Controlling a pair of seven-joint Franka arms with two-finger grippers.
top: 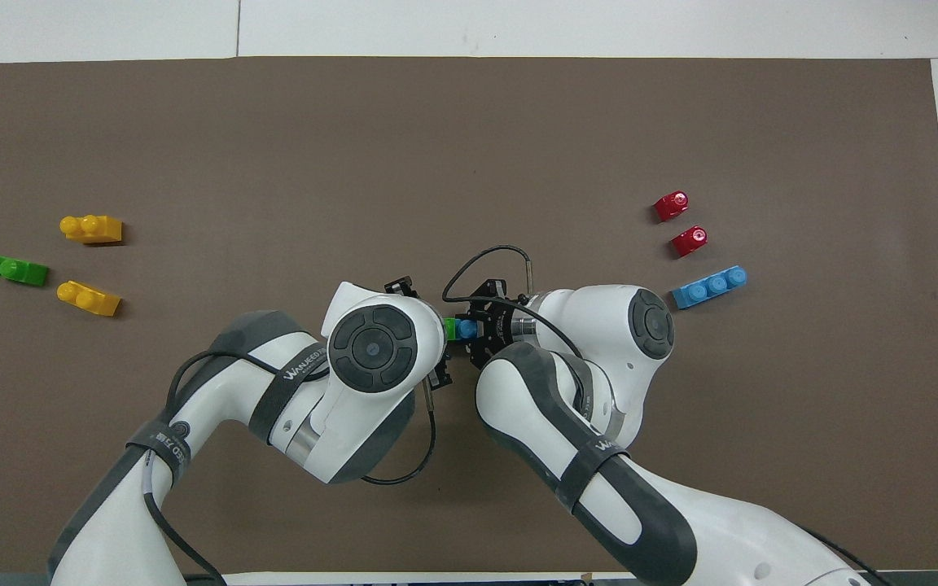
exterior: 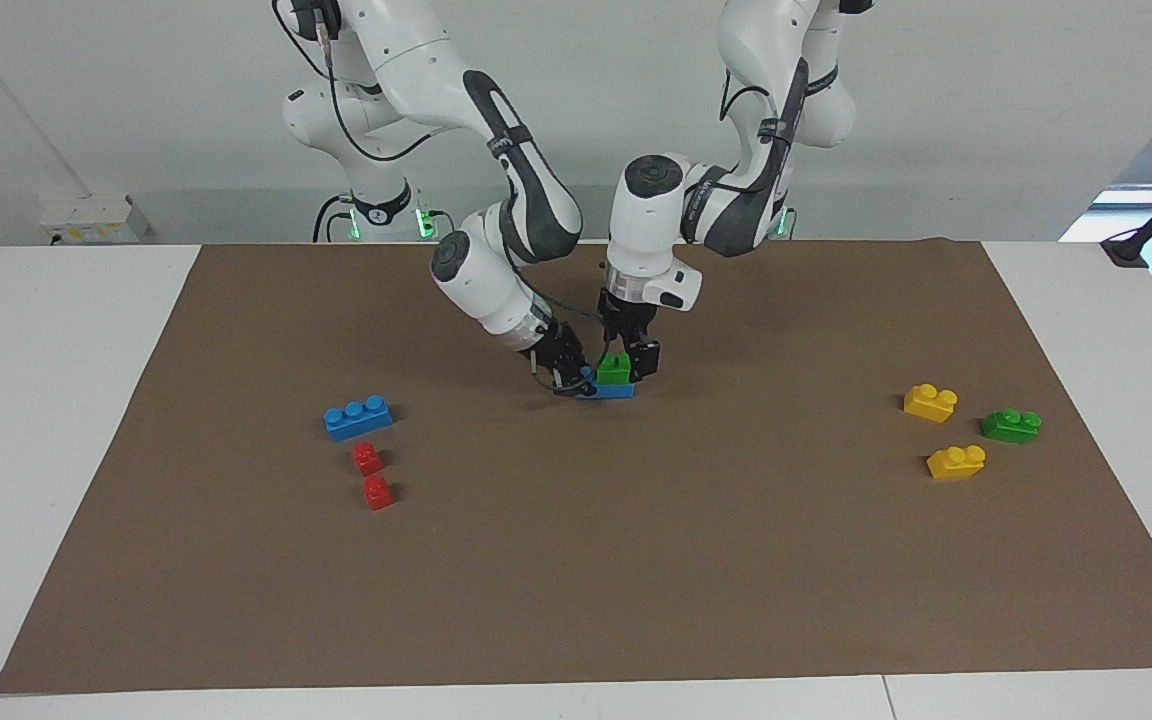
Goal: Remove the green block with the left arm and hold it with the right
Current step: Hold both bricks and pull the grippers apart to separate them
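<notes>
Presently, one entry per item. Green block (exterior: 615, 369): seated on the blue base brick (exterior: 619, 390), mid-mat, on the half of that brick toward the left arm's end of the table. The long axis of both runs from one arm's end of the table toward the other. Left end effector (exterior: 626, 366): mine, pointing straight down beside the green block, toward the left arm's end, fingers spread wide but not yet astride it. The pads do not yet touch its sides. Direction of the coming move, as I judge it: the block lies a little toward the right arm, so I move that way and down, close on it, then pull straight up. Right end effector (exterior: 576, 381): mine also, coming in slantwise and low, clamped tight on the blue base brick's end toward the right arm's side, just beside the green block. I judge that it anchors the base against my pull. Obstruction: only that right end effector, close alongside, so clearance between my two wrists is slim. Blue three-stud brick (exterior: 358, 417) and two red blocks (exterior: 367, 458): grouped toward the right arm's end, well apart from the stack. Two yellow bricks (exterior: 930, 402) and the darker green brick (exterior: 1011, 425): grouped toward the left arm's end, also well apart. Brown mat (exterior: 576, 580): covers most of the table (exterior: 56, 400).
</notes>
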